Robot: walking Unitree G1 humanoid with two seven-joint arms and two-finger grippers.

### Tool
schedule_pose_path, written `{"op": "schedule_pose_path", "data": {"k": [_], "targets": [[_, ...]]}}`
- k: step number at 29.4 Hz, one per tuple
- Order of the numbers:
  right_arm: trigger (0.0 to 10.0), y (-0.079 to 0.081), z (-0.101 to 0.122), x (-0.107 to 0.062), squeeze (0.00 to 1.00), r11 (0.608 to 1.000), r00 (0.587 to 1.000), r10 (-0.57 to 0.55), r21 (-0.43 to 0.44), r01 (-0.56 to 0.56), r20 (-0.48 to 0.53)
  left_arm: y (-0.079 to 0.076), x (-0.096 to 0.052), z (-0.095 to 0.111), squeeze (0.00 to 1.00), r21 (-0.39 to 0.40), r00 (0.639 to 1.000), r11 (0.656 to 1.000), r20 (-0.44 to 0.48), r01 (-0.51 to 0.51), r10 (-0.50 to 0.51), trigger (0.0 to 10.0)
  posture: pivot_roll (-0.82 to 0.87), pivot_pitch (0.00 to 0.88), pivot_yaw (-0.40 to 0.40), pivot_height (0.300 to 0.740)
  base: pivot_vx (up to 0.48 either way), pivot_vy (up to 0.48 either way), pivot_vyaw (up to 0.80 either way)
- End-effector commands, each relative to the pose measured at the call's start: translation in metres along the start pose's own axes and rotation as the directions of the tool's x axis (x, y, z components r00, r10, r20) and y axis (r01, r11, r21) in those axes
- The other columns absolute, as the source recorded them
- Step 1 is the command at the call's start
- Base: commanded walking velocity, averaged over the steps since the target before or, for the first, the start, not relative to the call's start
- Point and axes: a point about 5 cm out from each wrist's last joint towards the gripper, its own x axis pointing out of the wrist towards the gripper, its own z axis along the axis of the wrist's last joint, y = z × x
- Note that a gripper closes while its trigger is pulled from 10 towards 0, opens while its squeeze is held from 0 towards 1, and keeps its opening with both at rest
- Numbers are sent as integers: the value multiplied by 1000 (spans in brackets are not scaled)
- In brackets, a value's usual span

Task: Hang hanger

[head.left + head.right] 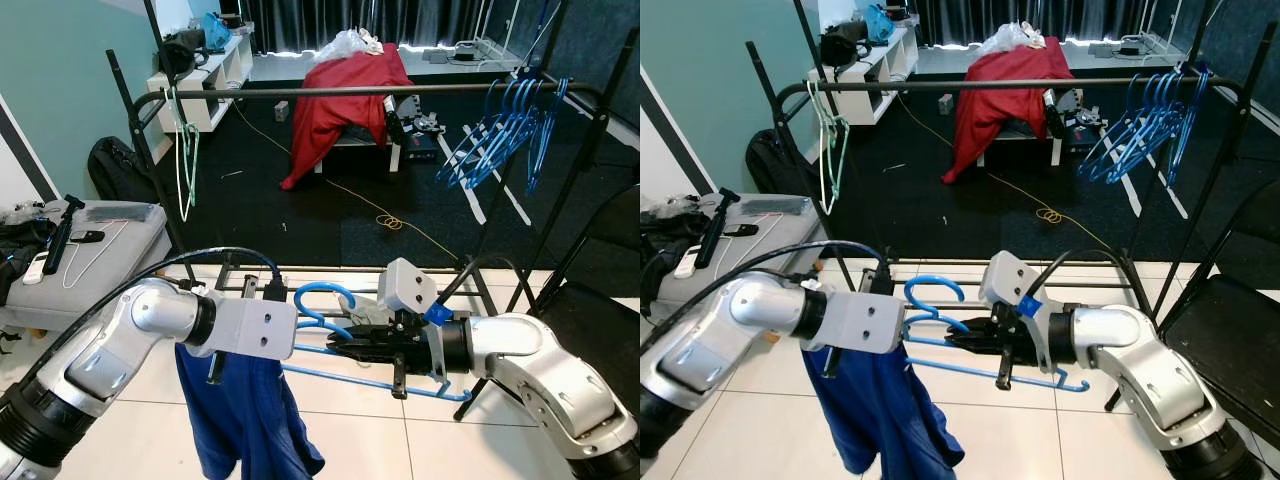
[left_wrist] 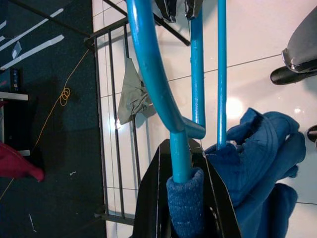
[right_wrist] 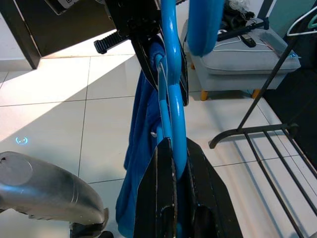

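Left wrist view has the left pincer [image 2: 185,198] clamped on the blue hanger [image 2: 153,84] where a fold of the blue garment [image 2: 257,148] wraps its shoulder, so the cloth is pinned against the plastic and cannot slide off. In the right wrist view the right pincer [image 3: 173,163] is closed on the same hanger's frame from the other end, its fingers on either side of the blue bar.

In the left eye view both pincers meet at lower centre, the left pincer [image 1: 250,335] coming in from lower left and the right pincer [image 1: 350,345] from lower right, the hanger [image 1: 325,305] held level between them with its hook turned upward. The garment [image 1: 240,410] droops from the left end toward the bottom edge, over the white floor tiles [image 1: 130,440].

Across the upper frame runs the dark rail [image 1: 350,92] of the clothes rack, well above the hanger. A cluster of empty blue hangers [image 1: 510,130] hangs at its upper-right end and a pale green one [image 1: 186,165] at upper left, leaving the middle stretch free, probably the place to hook this one.
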Motion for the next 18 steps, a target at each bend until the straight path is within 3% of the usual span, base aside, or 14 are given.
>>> {"op": "schedule_pose_path", "data": {"k": [1, 4, 8, 9, 11, 12, 13, 14, 18], "targets": [[0, -1, -3, 3, 0, 1000, 1000, -23, 13, 22, 7, 2, 8, 21, 0, 71, 995, 997, 98, 5, -12, 10000, -53, 0, 50, 731, 0, 0, 0], [0, -1, -3, 3, 0, 999, 1000, -27, 17, 27, 15, 4, 8, 22, 0, 62, 994, 998, 108, -12, 6, 10000, -56, 0, 54, 731, 0, 0, 0], [0, -3, -2, 1, 0, 999, 999, -42, 21, 42, 27, 11, 0, 19, 0, -8, 987, 998, 147, -66, 67, 10000, -56, 0, 53, 731, 0, 0, 0], [0, -3, -2, 0, 0, 999, 998, -50, 19, 49, 28, 15, -9, 14, 145, -99, 984, 993, 162, -63, 79, 10000, -56, 0, 53, 731, 0, 0, 0], [0, -3, -2, 0, 0, 999, 998, -50, 19, 49, 28, 15, -9, 14, 145, -99, 984, 993, 162, -63, 79, 10000, -56, 0, 53, 731, 0, 0, 0], [0, -4, -2, -1, 0, 998, 998, -56, 14, 56, 29, 23, -23, 9, 1000, -191, 975, 978, 187, -82, 118, 10000, -60, 0, 56, 731, 0, 0, 0], [0, -6, -1, -3, 0, 998, 997, -65, 9, 64, 31, 31, -37, 8, 1000, -250, 959, 961, 225, -115, 173, 10000, -60, 0, 56, 731, 0, 0, 0], [0, -6, -1, -3, 0, 998, 997, -65, 9, 64, 31, 31, -37, 8, 1000, -250, 959, 961, 225, -115, 173, 10000, -60, 0, 56, 731, 0, 0, 0], [0, -11, 4, -7, 0, 996, 994, -92, 1, 92, 51, 39, -61, 6, 1000, -304, 924, 938, 282, -170, 259, 10000, -57, 0, 61, 731, 0, 0, 0]]}}
